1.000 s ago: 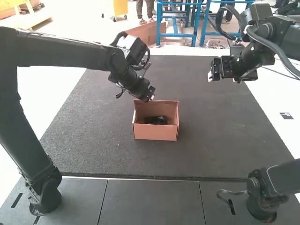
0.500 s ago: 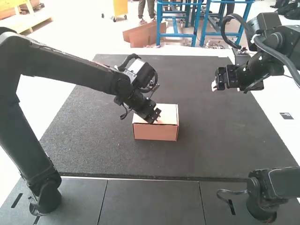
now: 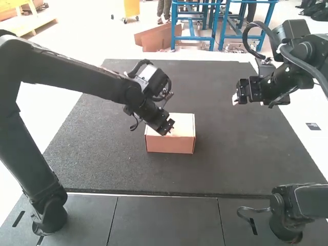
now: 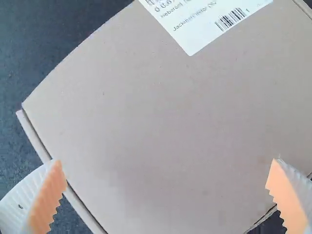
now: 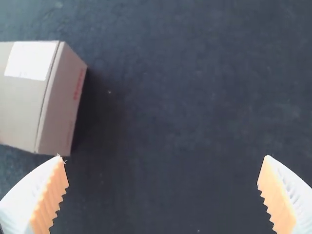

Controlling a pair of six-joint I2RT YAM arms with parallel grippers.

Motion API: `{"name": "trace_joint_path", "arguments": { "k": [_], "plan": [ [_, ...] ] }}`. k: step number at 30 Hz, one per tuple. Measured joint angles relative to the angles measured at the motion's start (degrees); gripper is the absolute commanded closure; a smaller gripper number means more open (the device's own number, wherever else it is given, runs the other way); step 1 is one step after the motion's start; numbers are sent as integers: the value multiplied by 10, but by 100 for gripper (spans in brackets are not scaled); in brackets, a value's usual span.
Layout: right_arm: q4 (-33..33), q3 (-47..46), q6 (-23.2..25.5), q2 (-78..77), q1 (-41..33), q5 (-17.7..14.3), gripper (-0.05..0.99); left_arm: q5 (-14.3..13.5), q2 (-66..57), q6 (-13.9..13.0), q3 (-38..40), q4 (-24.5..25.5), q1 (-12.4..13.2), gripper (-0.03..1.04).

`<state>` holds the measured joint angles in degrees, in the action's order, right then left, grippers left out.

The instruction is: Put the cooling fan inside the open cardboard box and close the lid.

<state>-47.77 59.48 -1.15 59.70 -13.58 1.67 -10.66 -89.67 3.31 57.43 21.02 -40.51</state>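
Note:
The brown cardboard box (image 3: 174, 134) sits in the middle of the dark mat with its lid down flat. The fan is hidden inside. My left gripper (image 3: 163, 124) rests at the box's top left corner, over the lid. In the left wrist view the lid (image 4: 170, 126) with a white label (image 4: 209, 19) lies close under the open left gripper (image 4: 163, 195). My right gripper (image 3: 241, 92) hangs open in the air well to the right of the box, holding nothing. From the right wrist the box (image 5: 36, 97) lies off to one side of the right gripper (image 5: 163, 192).
The dark mat (image 3: 246, 148) covers the table around the box, with bare mat on every side. A light floor borders the mat to the left and right.
The lid went from open, showing the fan inside, to shut flat as my left gripper came down onto the box. My right gripper drifted slightly right.

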Motion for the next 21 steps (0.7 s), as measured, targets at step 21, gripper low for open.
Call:
{"name": "trace_joint_path", "arguments": {
  "k": [21],
  "plan": [
    [228,-116,-8,-143,0,0,4,76,280,24,19,-64,128,4]
  ]
}}
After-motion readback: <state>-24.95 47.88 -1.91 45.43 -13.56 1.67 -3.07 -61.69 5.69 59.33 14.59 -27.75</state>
